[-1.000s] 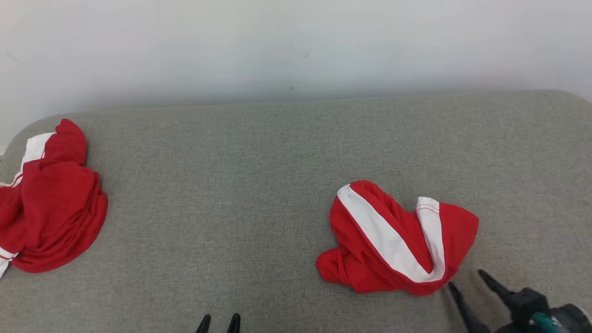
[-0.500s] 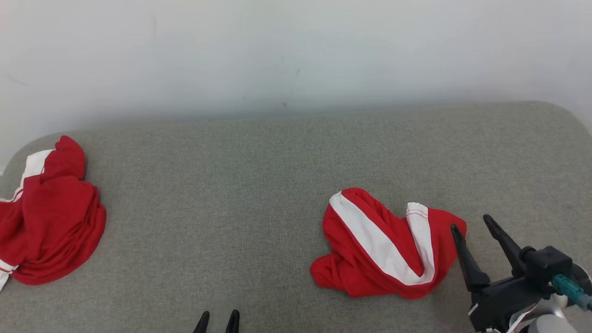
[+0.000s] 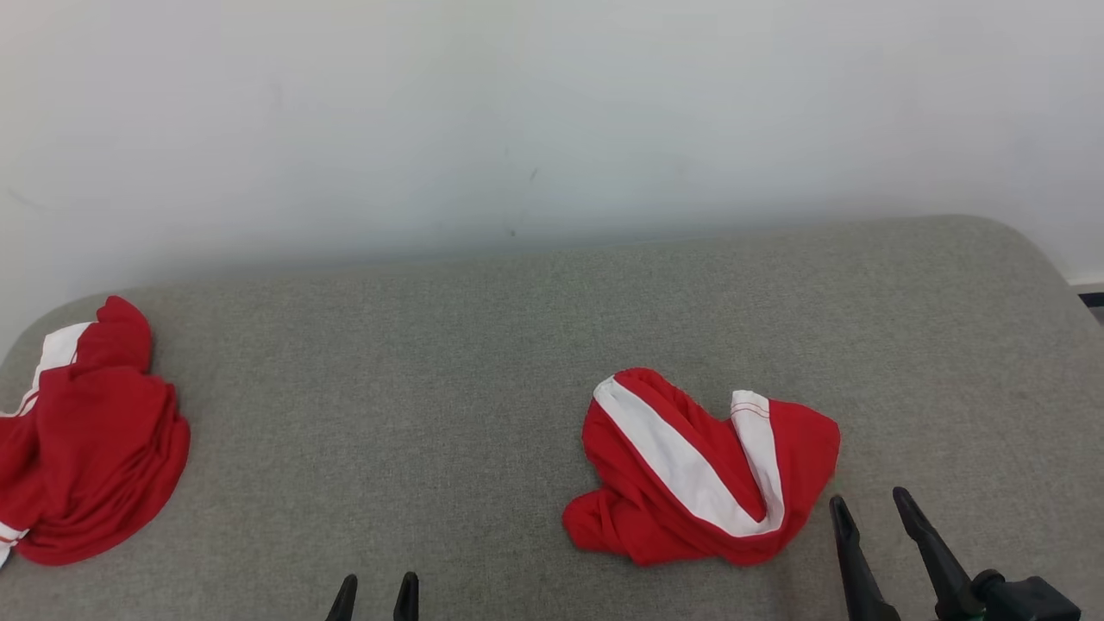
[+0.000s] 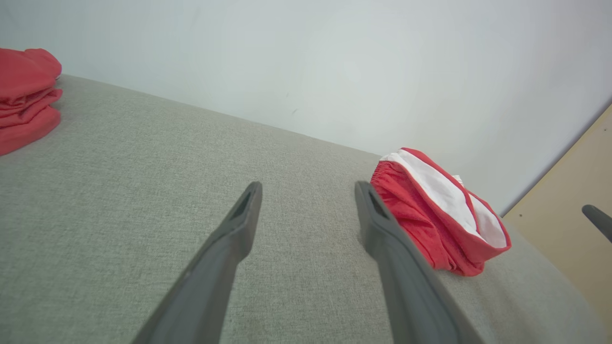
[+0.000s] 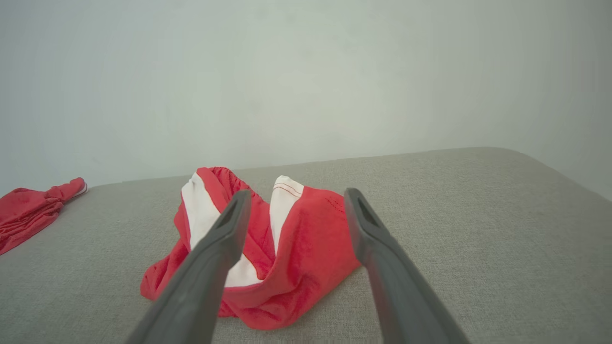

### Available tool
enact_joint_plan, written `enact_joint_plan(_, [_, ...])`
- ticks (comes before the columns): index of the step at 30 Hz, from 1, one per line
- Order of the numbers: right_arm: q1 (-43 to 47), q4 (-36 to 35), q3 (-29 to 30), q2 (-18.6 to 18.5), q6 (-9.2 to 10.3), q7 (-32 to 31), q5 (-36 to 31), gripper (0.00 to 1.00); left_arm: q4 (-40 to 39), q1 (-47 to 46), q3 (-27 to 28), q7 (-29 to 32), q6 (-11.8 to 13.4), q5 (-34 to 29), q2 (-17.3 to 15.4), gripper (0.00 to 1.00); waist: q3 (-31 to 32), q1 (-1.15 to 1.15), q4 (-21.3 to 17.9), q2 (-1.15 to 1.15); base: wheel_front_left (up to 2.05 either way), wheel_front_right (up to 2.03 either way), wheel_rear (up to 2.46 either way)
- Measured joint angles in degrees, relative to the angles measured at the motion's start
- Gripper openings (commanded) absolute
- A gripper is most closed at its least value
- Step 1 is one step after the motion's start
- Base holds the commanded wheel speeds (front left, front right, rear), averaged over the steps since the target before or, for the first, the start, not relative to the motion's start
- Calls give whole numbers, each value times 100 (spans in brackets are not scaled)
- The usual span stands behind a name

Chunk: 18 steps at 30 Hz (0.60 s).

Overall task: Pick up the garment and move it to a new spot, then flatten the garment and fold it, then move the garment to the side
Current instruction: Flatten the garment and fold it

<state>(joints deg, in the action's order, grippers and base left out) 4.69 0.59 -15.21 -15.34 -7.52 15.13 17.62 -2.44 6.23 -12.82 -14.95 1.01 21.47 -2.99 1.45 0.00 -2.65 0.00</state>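
**Operator:** How do my claws stand?

**Spotter:** Your right gripper (image 3: 868,500) is spread and empty. It sits just short of the garment's (image 3: 699,474) near edge and isn't touching it. Your left gripper (image 3: 378,580) is also parted and empty, low over the grey cushion (image 3: 431,388), well apart from the garment.

**Operator:** Where's the garment, and where do I grab it?

**Spotter:** It lies crumpled on the cushion, right of centre, red with white stripes. A second red heap (image 3: 86,448) sits far left. Expect it to be light, limp and quick to sag. I'd pinch the thick red fold nearest your fingers, taking several layers, not one loose edge.
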Motion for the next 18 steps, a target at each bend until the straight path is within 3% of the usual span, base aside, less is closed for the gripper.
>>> enact_joint_plan(9, [187, -73, -78, 75, 0, 1, 46, 100, -21, 110, 25, 0, -67, -33, 10, 100, 90, 0, -134, 0, 0, 0, 0])
enact_joint_plan(13, [174, -33, -218, 34, 0, 1, 181, 100, 350, -71, -234, 0, -592, -59, -7, 100, 56, 0, -169, 0, 0, 0, 0])
enact_joint_plan(18, [3, 0, -427, -100, 0, 1, 256, 100, 964, -1229, -845, 145, -836, 209, -386, 100, -73, 0, -243, 0, 0, 0, 0])
